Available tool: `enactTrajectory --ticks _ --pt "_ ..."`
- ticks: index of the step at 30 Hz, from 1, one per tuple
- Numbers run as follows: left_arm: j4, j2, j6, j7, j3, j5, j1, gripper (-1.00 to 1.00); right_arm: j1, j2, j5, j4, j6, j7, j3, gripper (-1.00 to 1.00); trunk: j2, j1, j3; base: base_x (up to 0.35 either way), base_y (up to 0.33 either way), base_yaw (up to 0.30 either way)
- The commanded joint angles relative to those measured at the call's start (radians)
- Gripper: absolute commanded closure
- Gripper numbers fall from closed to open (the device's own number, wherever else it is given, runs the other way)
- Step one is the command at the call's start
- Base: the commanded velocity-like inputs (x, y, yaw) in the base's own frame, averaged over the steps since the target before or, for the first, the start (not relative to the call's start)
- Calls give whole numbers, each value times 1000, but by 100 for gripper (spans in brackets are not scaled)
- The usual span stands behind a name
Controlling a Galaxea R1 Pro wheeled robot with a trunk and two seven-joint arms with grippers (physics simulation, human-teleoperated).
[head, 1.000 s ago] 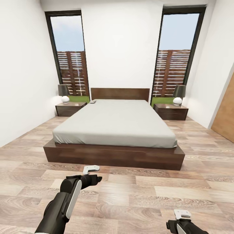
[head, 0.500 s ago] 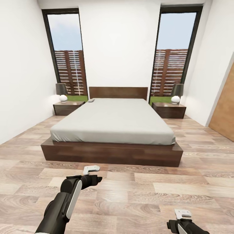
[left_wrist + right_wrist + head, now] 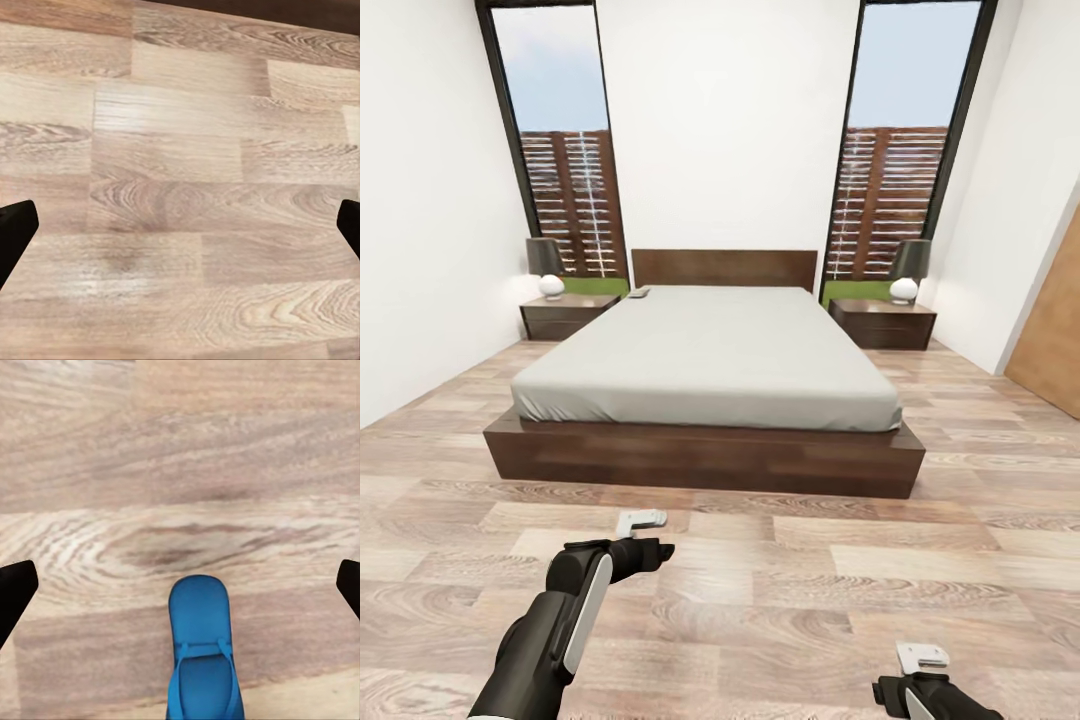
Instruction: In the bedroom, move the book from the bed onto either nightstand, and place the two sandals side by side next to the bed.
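One small dark shape, likely the book (image 3: 640, 293), lies at the bed's (image 3: 710, 365) far left corner by the headboard in the head view, just beside the left nightstand (image 3: 565, 314); it is too small to read. As a thin paperback it should be light and floppy, best pinched at an edge overhanging the soft mattress. The left gripper (image 3: 643, 519) and right gripper (image 3: 922, 657) hang over the floor (image 3: 810, 590).

Left wrist view: bare planks, dark fingertips (image 3: 15, 232) spread wide, nothing between them.

Right wrist view: one blue sandal (image 3: 199, 658) lies on the floor between the spread fingertips (image 3: 13, 589), heel end cut off (its mate I cannot find). It looks light and bendy; gripping across the sole seems safer than the thin strap.
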State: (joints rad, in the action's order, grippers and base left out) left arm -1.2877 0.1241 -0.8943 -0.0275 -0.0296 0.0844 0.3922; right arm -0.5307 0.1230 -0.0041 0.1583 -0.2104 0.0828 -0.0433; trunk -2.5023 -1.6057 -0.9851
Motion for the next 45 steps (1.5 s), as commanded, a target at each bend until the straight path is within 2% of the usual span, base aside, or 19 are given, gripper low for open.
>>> enactTrajectory --ticks 1,18,24,32,37,40,45 --pt "-1 0 -5 3 0 8 1 -100 0 0 -1 3 -5 1 -4 -100 -1 0 -5 0 0 0" --pt "17 1 -5 4 0 6 1 -100 0 6 -7 -3 -22 27 -10 -100 -5 -8 -71 0 0 0" --pt "18 0 -5 4 0 6 1 -100 0 7 -7 -5 -119 22 -5 -100 -6 -11 -94 0 0 0" --pt "18 -2 -5 8 2 6 1 -100 1 2 0 -23 -139 17 0 -100 -8 -14 -125 0 0 0" --pt "21 1 -5 12 2 6 1 -100 5 1 3 -25 -105 15 1 -100 -9 -16 -144 0 0 0" --pt "27 2 -5 12 1 6 1 -100 7 2 3 -45 -21 14 0 -100 -10 -18 -156 0 0 0" --pt "28 2 -5 12 1 6 1 -100 8 3 4 -88 73 14 1 -100 -11 -20 -175 0 0 0"
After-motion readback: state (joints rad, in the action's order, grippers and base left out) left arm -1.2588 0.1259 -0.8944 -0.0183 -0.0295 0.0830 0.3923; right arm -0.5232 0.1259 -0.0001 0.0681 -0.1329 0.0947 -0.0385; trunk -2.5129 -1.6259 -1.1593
